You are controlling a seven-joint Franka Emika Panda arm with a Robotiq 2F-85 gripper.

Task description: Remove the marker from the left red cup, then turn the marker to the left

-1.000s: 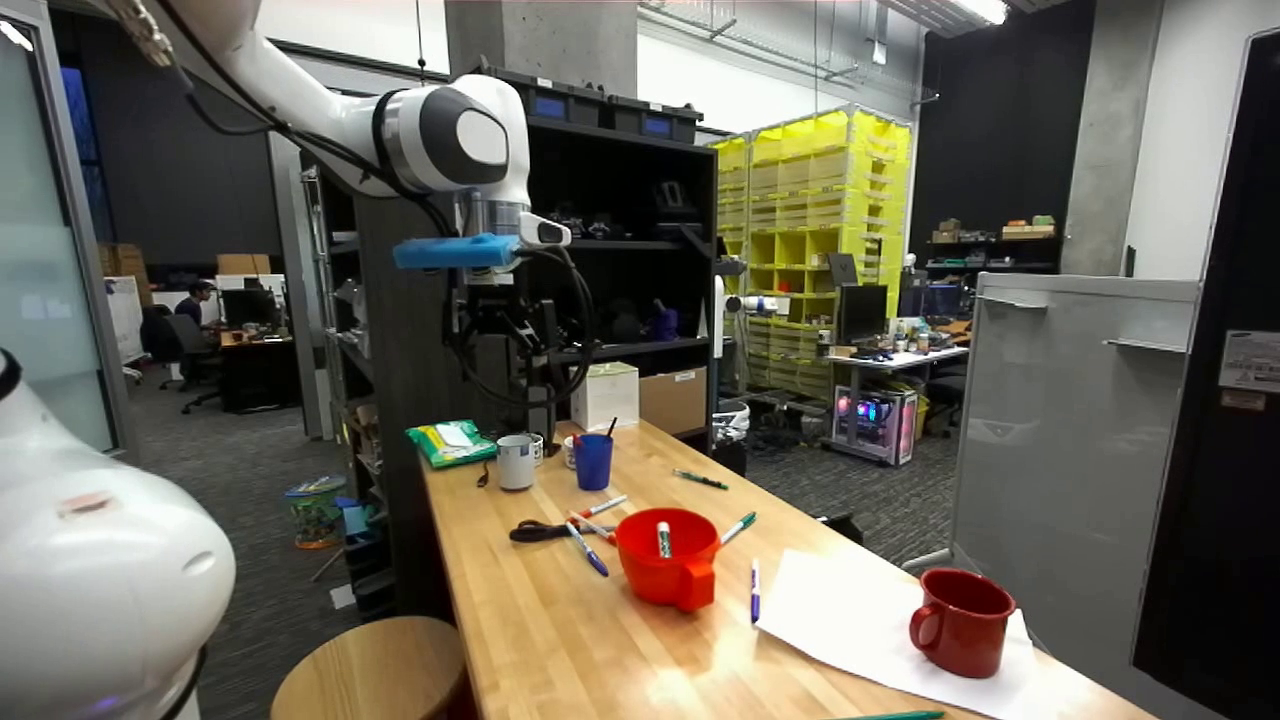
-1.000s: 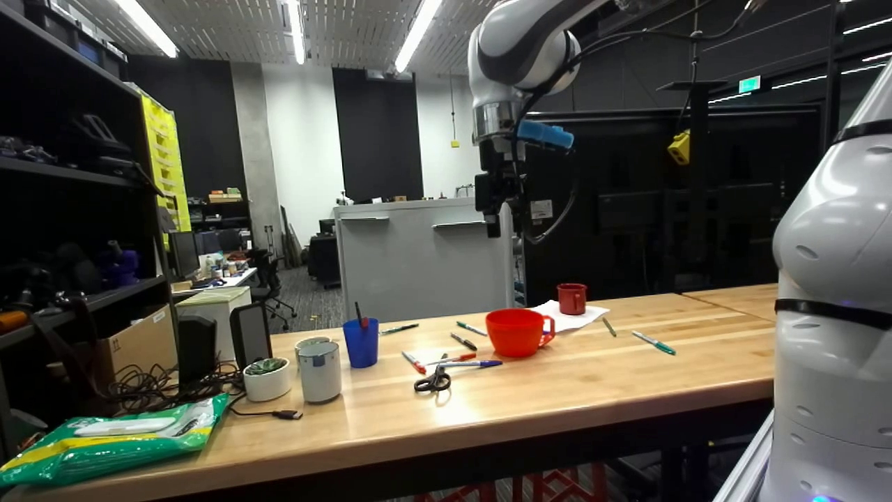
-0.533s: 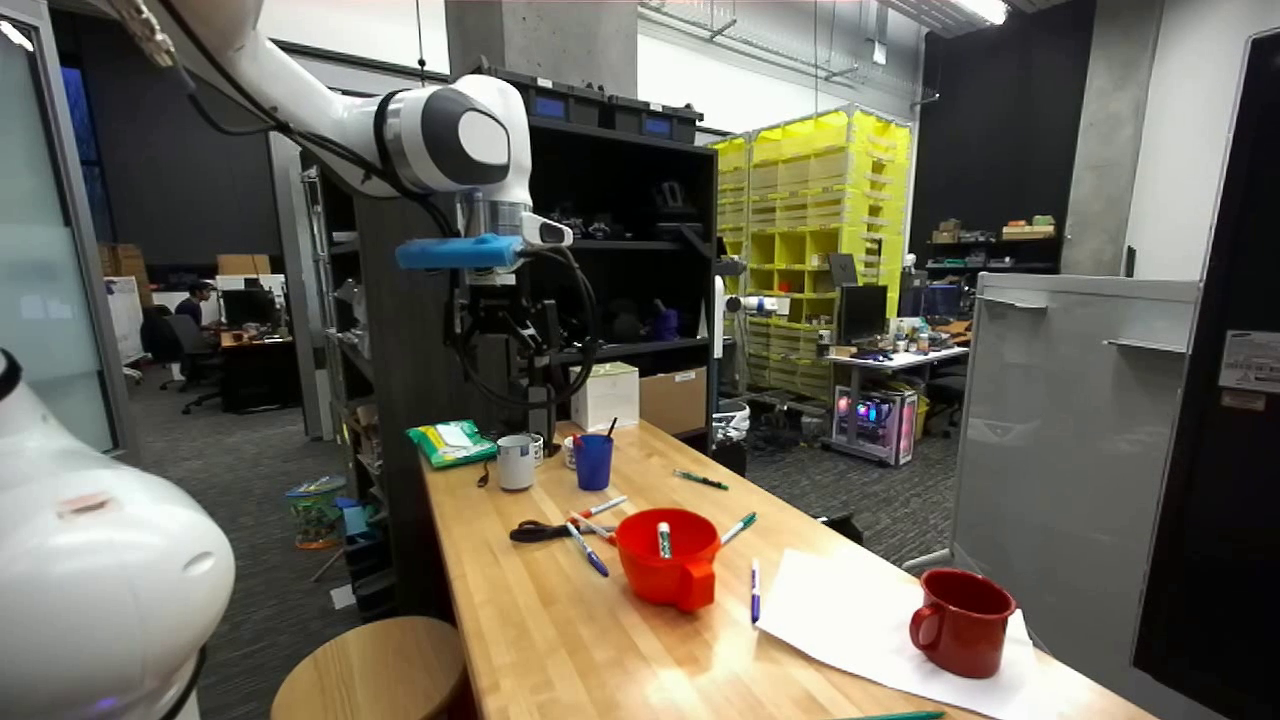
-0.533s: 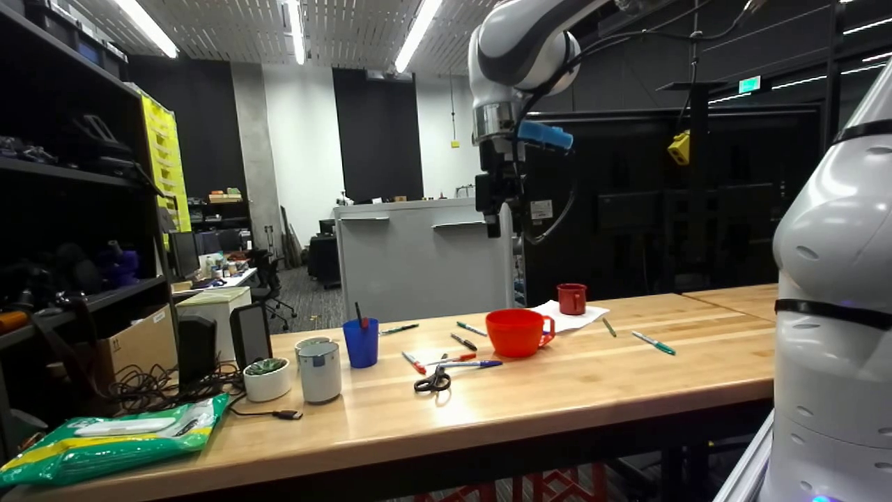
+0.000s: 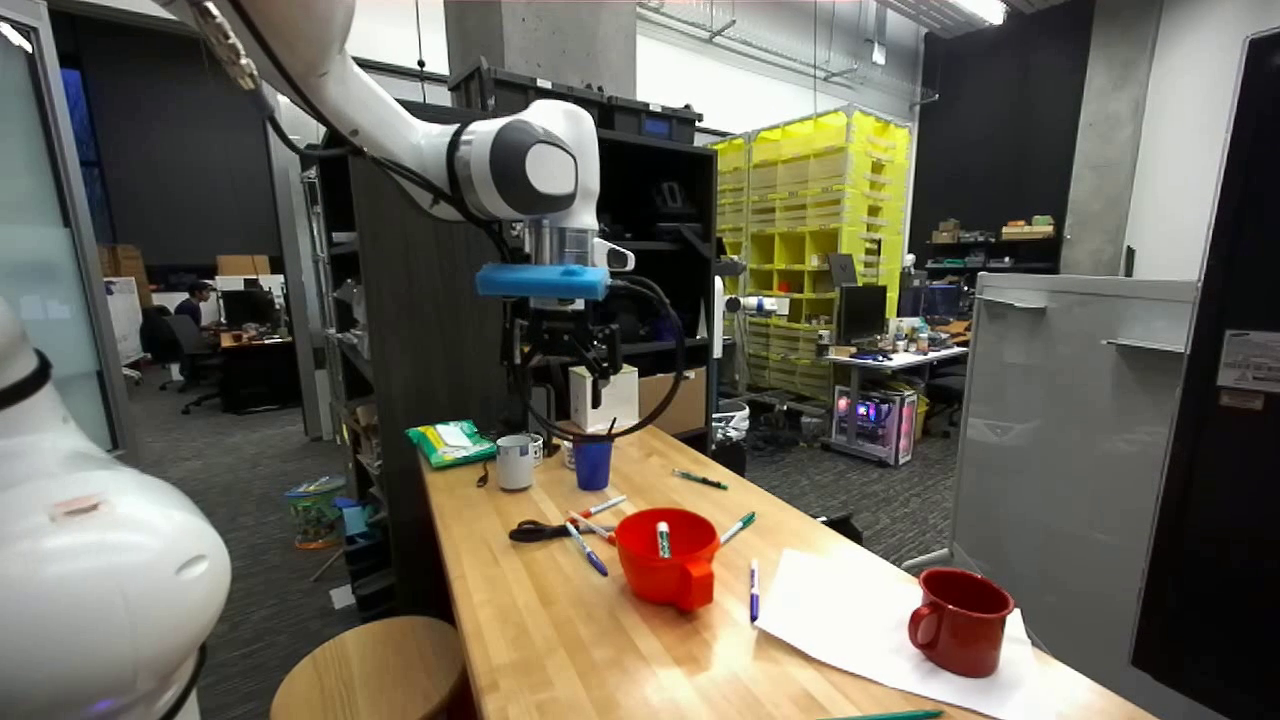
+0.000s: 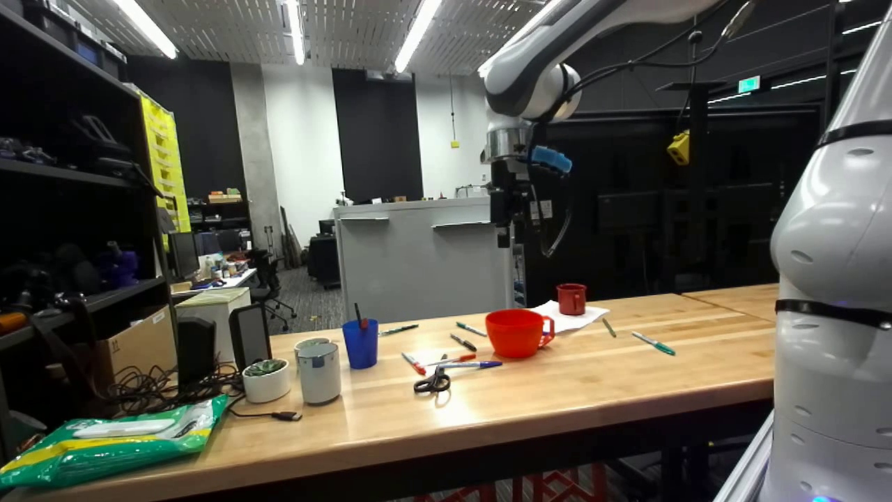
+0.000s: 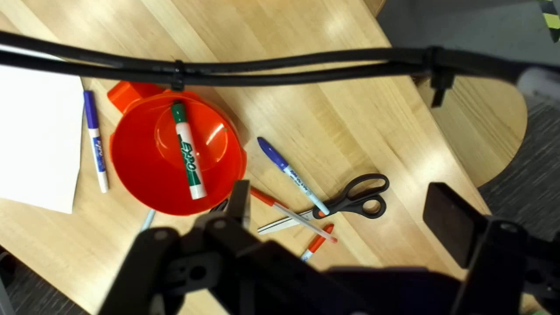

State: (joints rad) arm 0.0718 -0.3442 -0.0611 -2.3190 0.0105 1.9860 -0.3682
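Above the table (image 5: pixel 540 640) hangs the gripper (image 7: pixel 346 214), jaws wide apart; marker (image 7: pixel 188 149) sits inside the red cup (image 6: pixel 514 336), left of the darker mug (image 6: pixel 571 300)!

Green-capped white marker (image 5: pixel 664 542): in an exterior view its capped end's hidden by near wall of squat bright red plastic cup (image 5: pixel 650 582); lettering too sm. to read. Wrist view: twin black cables (image 7: pixel 297 72) hide a strip of white paper sheet (image 7: pixel 37 140), itself cut off @ L edge; black two-finger gripper (image 7: pixel 347 213) blurry @ base, cut off @ btm. Slim teal-green pen (image 5: pixel 900 714) cut off @ btm in an exterior view.
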